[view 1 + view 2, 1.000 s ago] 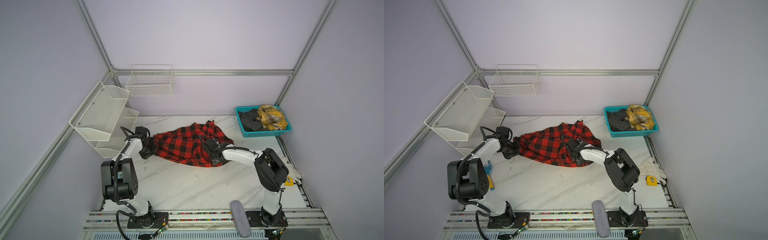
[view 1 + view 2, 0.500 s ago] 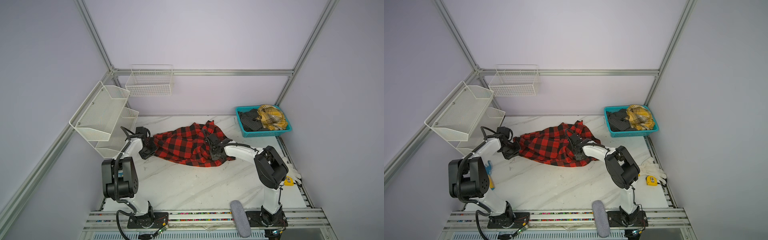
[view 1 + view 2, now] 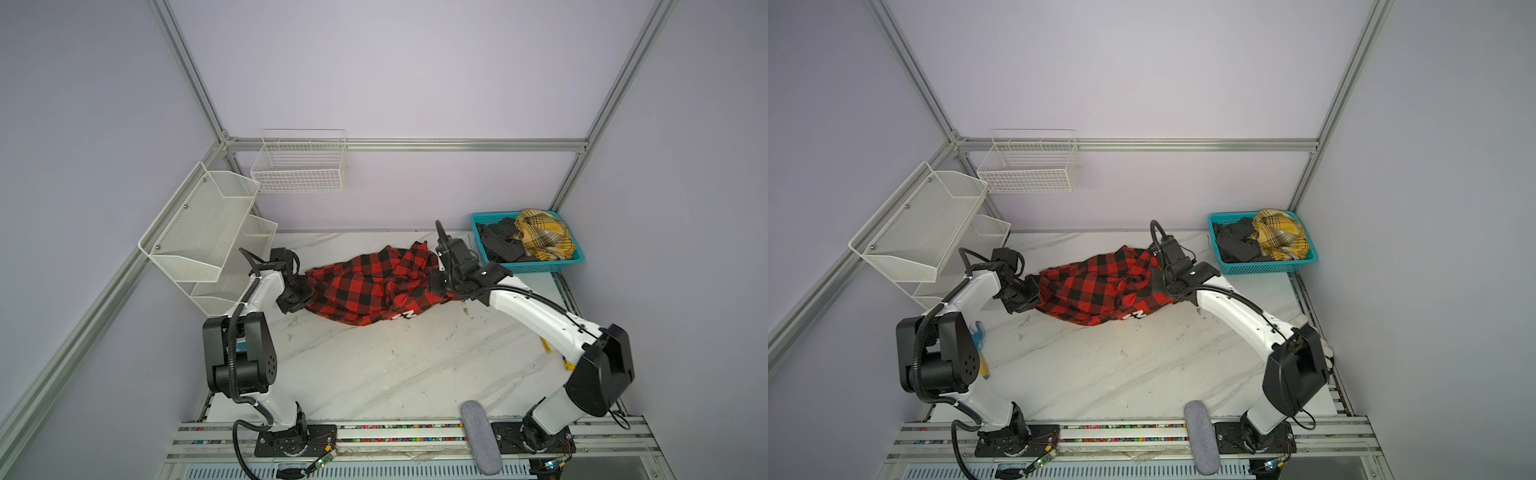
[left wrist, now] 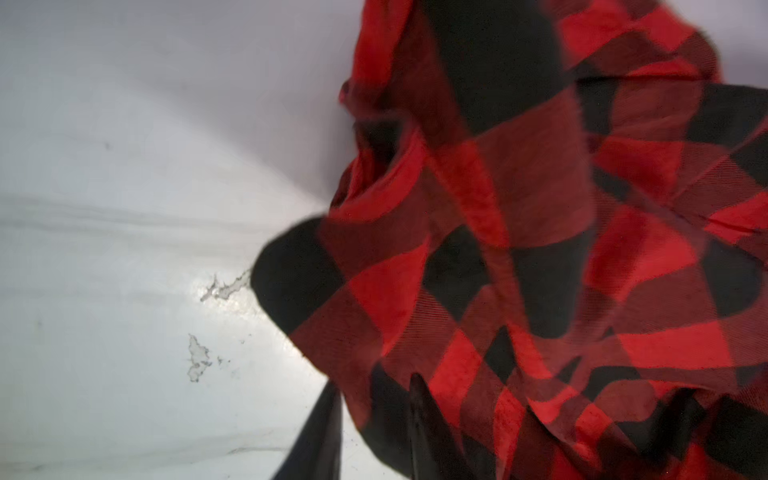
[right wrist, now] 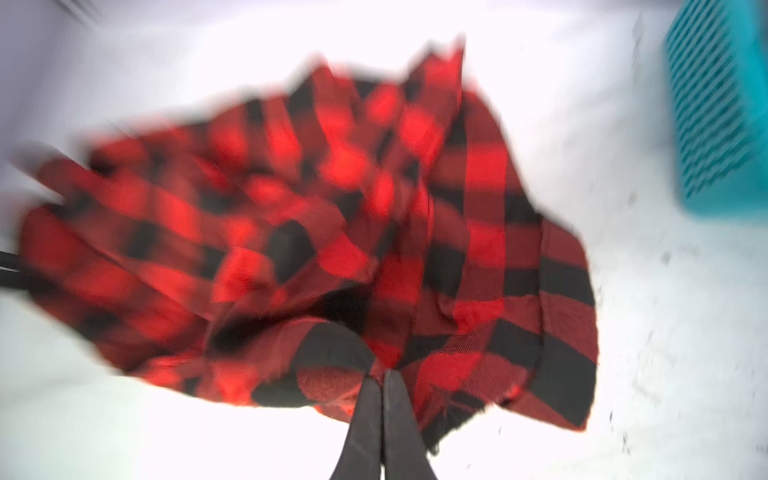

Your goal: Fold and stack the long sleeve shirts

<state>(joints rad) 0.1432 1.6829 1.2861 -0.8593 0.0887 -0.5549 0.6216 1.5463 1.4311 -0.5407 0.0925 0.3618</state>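
- Right gripper (image 5: pixel 383 374) is clamped tight on a fold of the red-and-black check shirt (image 3: pixel 365 286); my left gripper (image 4: pixel 374 384) stands partly apart, with cloth between its fingers.
- I should close the left on a corner, then draw both ends apart evenly.
- The shirt lies bunched mid-frame on the marble table (image 3: pixel 374 365), with white letters (image 3: pixel 405 316) at its lower edge.

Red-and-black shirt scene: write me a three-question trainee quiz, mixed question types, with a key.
1. True or false: the red-and-black shirt lies neatly folded on the table.
2. What is in the teal basket? A) yellow plaid cloth and dark cloth; B) nothing; C) folded red shirts.
3. Fill in: the right gripper is ___ on the shirt.

Key: 1 false, it is bunched up; 2 A; 3 shut.
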